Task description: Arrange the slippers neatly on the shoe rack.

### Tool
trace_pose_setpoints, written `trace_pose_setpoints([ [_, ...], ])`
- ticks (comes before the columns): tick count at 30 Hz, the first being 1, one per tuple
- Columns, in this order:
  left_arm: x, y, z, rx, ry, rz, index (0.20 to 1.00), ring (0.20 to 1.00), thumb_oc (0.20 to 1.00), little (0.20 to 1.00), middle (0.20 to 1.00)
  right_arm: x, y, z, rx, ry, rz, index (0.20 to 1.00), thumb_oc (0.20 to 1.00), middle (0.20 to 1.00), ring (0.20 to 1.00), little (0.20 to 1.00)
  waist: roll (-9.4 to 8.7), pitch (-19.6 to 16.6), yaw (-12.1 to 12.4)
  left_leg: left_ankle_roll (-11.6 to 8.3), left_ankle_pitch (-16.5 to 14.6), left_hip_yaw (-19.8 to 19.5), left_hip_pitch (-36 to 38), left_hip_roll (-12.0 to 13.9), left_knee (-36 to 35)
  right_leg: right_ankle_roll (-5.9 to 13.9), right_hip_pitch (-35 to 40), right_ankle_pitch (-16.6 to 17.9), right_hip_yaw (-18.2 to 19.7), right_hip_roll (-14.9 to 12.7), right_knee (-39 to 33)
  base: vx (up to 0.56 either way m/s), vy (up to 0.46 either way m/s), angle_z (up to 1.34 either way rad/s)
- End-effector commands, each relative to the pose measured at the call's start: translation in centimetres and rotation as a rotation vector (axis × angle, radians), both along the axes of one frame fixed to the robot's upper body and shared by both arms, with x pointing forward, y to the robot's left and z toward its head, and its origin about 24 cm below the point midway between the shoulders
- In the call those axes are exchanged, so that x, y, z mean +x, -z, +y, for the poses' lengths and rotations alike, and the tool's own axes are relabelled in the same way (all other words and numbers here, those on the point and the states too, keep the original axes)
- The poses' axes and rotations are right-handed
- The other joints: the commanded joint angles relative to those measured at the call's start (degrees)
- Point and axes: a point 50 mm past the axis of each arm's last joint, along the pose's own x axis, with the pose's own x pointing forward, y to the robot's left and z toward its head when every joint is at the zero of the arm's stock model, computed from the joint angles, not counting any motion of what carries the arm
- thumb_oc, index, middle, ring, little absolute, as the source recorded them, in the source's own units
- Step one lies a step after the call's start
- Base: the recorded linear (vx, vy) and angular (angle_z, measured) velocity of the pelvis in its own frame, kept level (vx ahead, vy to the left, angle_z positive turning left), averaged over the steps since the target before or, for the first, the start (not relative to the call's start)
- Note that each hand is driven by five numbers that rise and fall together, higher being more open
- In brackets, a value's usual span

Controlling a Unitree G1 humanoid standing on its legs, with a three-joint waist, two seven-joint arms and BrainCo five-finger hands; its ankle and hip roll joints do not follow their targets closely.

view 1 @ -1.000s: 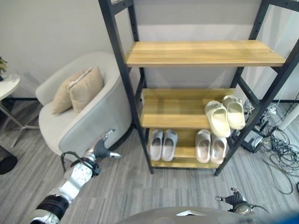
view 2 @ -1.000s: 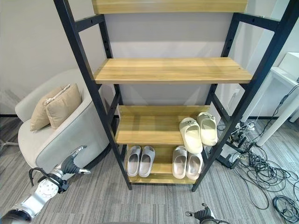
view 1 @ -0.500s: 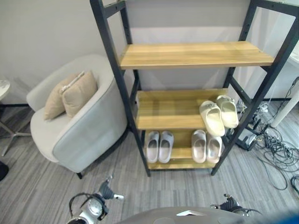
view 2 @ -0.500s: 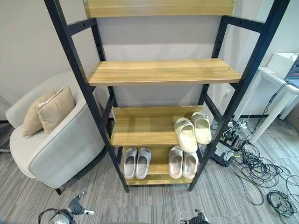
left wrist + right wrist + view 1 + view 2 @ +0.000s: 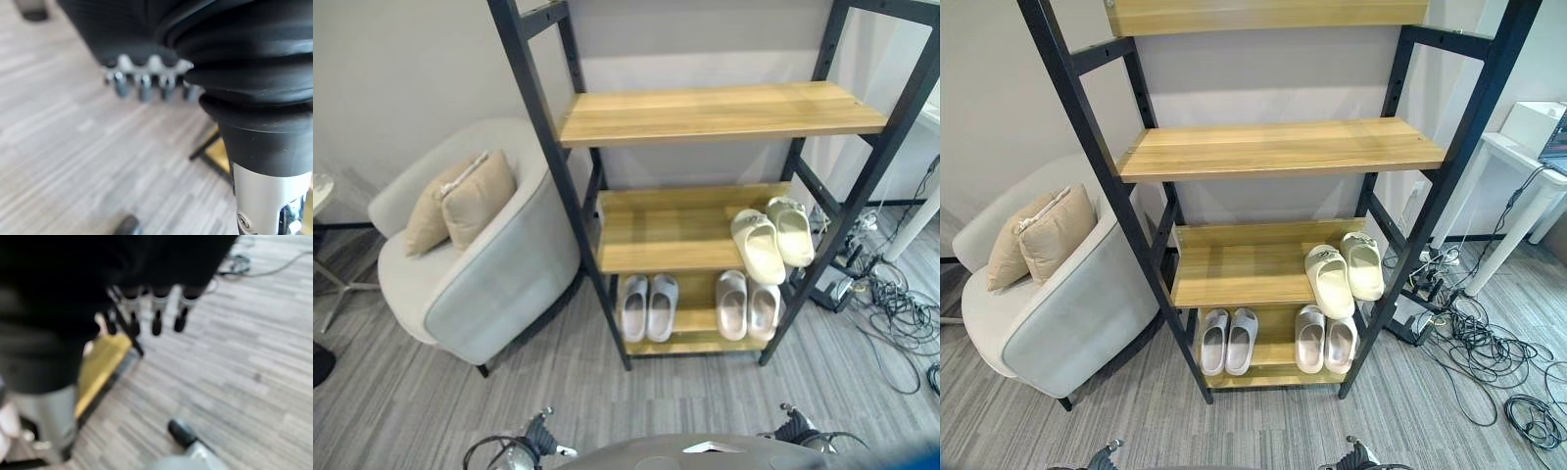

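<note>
Our left robot hand (image 5: 540,437) and right robot hand (image 5: 795,426) hang low, well short of the rack (image 5: 576,201), fingers loose and holding nothing. The cream slippers (image 5: 771,236) lie on the middle shelf, the nearer one angled with its heel over the front edge. Two grey pairs (image 5: 649,305) sit on the bottom shelf. We think a careless reach past the post could nudge that overhanging slipper off onto the floor (image 5: 568,392).

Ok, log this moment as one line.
slippers: cream pair middle shelf, two grey pairs bottom shelf | left hand: open, empty | right hand: open, empty
</note>
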Motion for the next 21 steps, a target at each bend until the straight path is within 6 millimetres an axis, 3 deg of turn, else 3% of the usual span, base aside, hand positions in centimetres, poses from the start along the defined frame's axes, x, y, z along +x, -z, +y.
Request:
trace_pose_setpoints([
  [1,0.9,-0.3,0.9,0.056,0.023,0.000,1.000,1.000,1.000,1.000,1.000,1.1,0.0,0.6,-0.007,-0.090,-0.006,1.000,1.000,1.000,1.000,1.000,-1.41,-0.2,-0.4,-1.53,0.1,-2.8,-4.0,0.7,0.6,3.93,-2.3,0.7,-0.9,-2.6,1.9,0.00,0.000,0.00],
  [21,1.8,-0.3,0.2,0.057,0.096,-0.025,1.000,1.000,1.000,1.000,1.000,2.9,-0.6,0.6,-0.044,-0.199,-0.050,1.000,1.000,1.000,1.000,1.000,-0.46,0.5,-0.6,-1.54,0.3,-3.0,-4.4,1.0,0.6,3.75,-2.9,0.7,-0.5,-2.4,1.9,0.00,0.000,0.00],
])
